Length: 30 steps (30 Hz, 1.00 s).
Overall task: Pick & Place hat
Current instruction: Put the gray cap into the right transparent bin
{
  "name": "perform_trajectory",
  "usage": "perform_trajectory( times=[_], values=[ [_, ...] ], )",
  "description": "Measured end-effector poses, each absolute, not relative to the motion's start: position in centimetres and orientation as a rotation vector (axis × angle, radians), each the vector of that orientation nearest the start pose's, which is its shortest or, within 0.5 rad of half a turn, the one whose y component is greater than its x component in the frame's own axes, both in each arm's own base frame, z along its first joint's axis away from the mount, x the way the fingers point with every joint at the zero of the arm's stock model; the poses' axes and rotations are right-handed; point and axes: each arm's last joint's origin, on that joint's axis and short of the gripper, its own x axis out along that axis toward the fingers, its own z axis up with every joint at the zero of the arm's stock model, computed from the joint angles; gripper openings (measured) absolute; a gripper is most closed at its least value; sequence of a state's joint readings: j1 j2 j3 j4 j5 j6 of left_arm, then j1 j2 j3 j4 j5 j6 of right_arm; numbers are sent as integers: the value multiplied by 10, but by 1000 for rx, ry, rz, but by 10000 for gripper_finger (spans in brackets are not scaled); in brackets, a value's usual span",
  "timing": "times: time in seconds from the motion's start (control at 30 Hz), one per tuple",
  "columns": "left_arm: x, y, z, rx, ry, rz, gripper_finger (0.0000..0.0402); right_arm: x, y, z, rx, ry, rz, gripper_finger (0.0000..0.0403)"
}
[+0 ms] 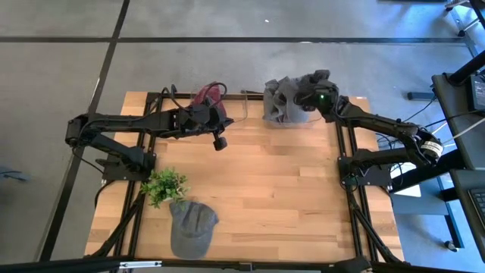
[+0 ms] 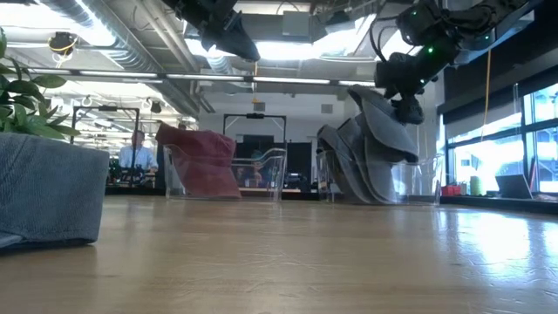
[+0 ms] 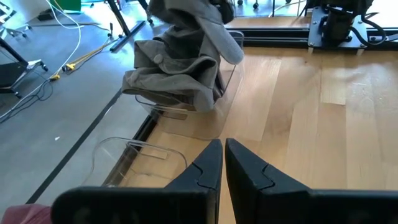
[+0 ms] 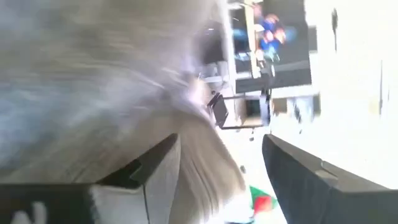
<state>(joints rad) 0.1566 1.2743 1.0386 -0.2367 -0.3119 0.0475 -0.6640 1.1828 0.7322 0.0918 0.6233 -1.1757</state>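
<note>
A stack of grey hats [image 1: 284, 102] [image 2: 370, 161] [image 3: 180, 68] leans in a clear holder at the table's far edge. My right gripper [image 1: 317, 95] [image 2: 405, 96] [image 4: 221, 168] hovers over the top of the stack, open, with grey cloth beside and between its fingers. A red hat [image 1: 210, 95] [image 2: 199, 161] sits in a second clear holder to the left. My left gripper [image 1: 220, 142] [image 3: 224, 155] is shut and empty, raised over the table just in front of the red hat. Another grey cap [image 1: 191, 226] [image 2: 48, 187] lies flat near the near edge. My right gripper stands open at the top grey hat [image 2: 384, 131], coming from above and the right. Blurred grey cloth [image 4: 205, 174] lies by one finger [image 4: 155, 171]. I cannot tell whether the fingers touch it.
A small green plant [image 1: 163, 184] [image 2: 22, 87] stands beside the near grey cap. Clear plastic holders [image 2: 261, 174] [image 3: 143, 162] line the far edge. The bare wooden table [image 1: 288, 189] stretches across the middle and right. A person [image 2: 135, 153] sits in the room beyond.
</note>
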Motion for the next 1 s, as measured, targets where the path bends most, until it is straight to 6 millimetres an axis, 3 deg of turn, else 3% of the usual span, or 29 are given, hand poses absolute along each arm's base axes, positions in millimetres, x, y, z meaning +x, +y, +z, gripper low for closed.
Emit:
perform_trajectory(
  times=[0.47,0.6,0.8,1.0],
  values=[
    [275,52,314,83,486,448,16,177,-177,261,-479,817,-1216,227],
    [275,52,314,83,486,448,16,175,-175,254,-236,723,-1302,227],
    [275,53,314,83,486,449,16,175,-169,241,207,565,-1194,227],
    [275,52,314,84,486,449,16,178,-167,238,493,459,-1062,227]
  ],
)
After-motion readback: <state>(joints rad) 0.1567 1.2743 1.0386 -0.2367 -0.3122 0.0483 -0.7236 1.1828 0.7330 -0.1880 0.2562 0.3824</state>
